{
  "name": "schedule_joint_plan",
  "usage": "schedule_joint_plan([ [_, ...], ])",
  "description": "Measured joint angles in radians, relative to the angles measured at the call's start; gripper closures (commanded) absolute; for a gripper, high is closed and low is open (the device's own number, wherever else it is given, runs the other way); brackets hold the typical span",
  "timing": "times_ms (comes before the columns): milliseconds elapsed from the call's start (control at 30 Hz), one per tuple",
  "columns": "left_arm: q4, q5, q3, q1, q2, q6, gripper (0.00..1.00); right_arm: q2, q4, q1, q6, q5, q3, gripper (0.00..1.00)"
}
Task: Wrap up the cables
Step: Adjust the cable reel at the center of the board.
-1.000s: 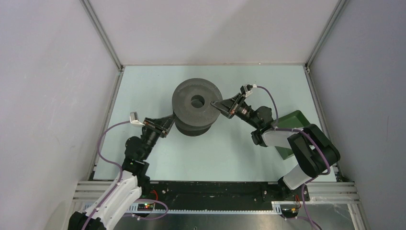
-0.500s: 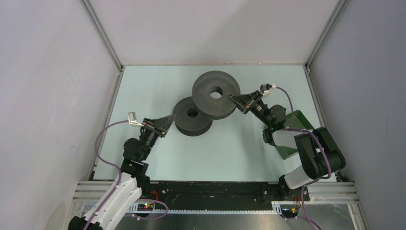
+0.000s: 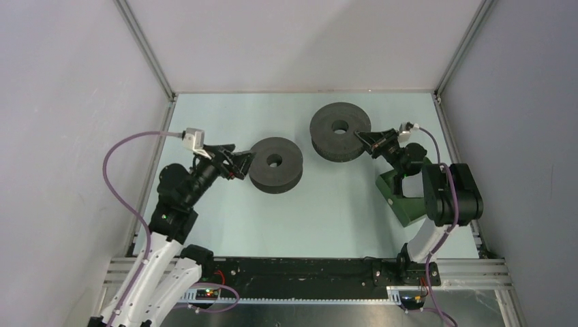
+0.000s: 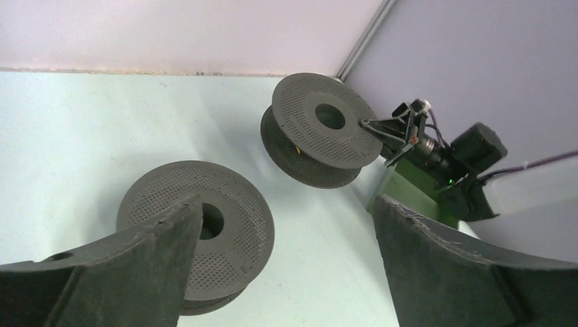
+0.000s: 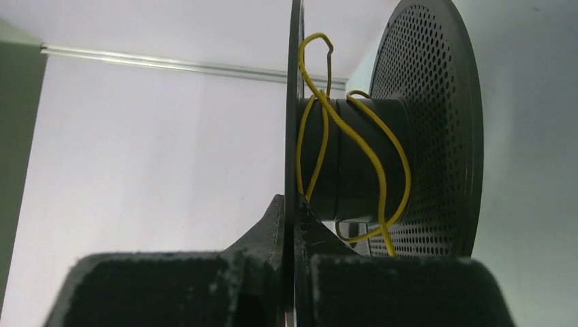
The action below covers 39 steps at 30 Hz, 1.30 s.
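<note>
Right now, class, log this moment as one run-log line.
left gripper: open beside near spool | right gripper: shut on far spool | yellow cable: loose round its hub

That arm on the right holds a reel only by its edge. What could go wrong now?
The right gripper pinches just the thin rim of the spool, so the spool could slip or twist out. The yellow cable lies around it in loose loops and might slide off or snag.

The pale green desk (image 3: 327, 204) carries a dark grey spool (image 3: 275, 163) lying flat just left of centre, and a green box (image 3: 402, 204) at its right edge.
</note>
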Motion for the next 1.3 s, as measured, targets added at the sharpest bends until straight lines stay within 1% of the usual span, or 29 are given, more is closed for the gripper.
schedule_joint_plan([
  [133, -0.149, 0.044, 0.122, 0.0, 0.049, 0.172, 0.0, 0.087, 0.004, -0.011, -0.002, -0.033, 0.006, 1.0],
  [233, -0.224, 0.027, 0.138, 0.0, 0.048, 0.259, 0.0, 0.129, 0.009, -0.007, -0.008, -0.053, 0.009, 1.0],
  [300, -0.266, 0.0, 0.125, 0.0, 0.028, 0.299, 0.0, 0.154, 0.013, -0.003, -0.011, -0.06, 0.014, 0.97],
  [567, -0.341, -0.089, 0.089, 0.0, -0.029, 0.369, 0.0, 0.27, 0.03, 0.0, -0.028, -0.065, 0.057, 0.9],
  [667, -0.346, -0.114, 0.087, 0.0, -0.037, 0.377, 0.0, 0.289, 0.027, 0.0, -0.036, -0.062, 0.065, 0.84],
  [767, -0.349, -0.13, 0.087, 0.0, -0.041, 0.379, 0.0, 0.29, 0.022, -0.003, -0.049, -0.062, 0.073, 0.82],
  [1000, -0.351, -0.145, 0.087, 0.0, -0.042, 0.385, 0.0, 0.29, -0.009, -0.024, -0.074, -0.082, 0.081, 1.0],
  [1100, -0.356, -0.161, 0.087, 0.0, -0.04, 0.376, 0.0, 0.29, -0.011, -0.044, -0.073, -0.092, 0.081, 1.0],
  [1300, -0.359, -0.196, 0.088, 0.0, 0.0, 0.284, 0.0, 0.257, -0.009, -0.075, -0.045, -0.114, 0.079, 1.0],
])
